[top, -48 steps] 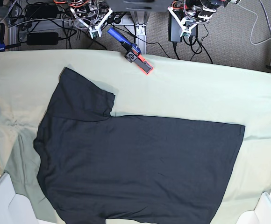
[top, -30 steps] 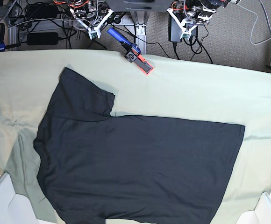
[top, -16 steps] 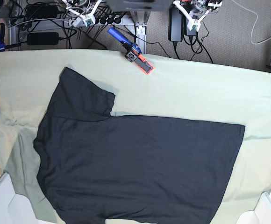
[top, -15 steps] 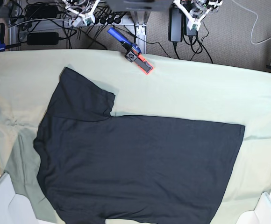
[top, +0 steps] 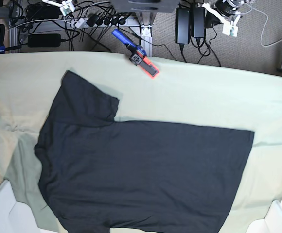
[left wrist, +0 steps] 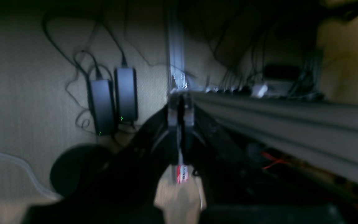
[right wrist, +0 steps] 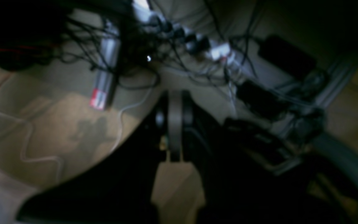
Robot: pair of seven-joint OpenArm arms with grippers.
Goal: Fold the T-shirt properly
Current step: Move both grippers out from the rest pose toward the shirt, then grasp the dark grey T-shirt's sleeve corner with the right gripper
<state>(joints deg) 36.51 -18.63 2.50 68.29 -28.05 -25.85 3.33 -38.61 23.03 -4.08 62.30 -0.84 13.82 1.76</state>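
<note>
Base view: a large black short-sleeved cloth T-shirt (top: 141, 170) lies flat, plain side up, on the bench's pale green table cloth (top: 219, 97). One sleeve points to the far left corner and the hem edge lies to the right. Its near edge runs out of the bottom of the picture.
Base view, far edge: a blue and orange clamp (top: 137, 54) grips the cloth at the bench's rim. Both arms sit high beyond that rim, well apart from the shirt, the left end effector (top: 228, 22) top right and the right end effector (top: 65, 7) top left. This view is too small to show their fingers.
Left wrist view: blurred and dark. The left end effector (left wrist: 180, 124) has its fingers pressed together on nothing, aimed at the floor, with two black power bricks (left wrist: 113, 99) just beside it in the frame. No shirt in sight.
Right wrist view: also blurred. The right end effector (right wrist: 175, 124) is pressed together and empty, over tangled cables (right wrist: 182, 49).
Step in hand, as judged: no fold is yet made, and both arms are moving.
Doing it well: spread both end effectors before descending. Pinch only the black cloth, not the green beneath, at matching points along one edge, and carry them over together so the fold lands straight.
</note>
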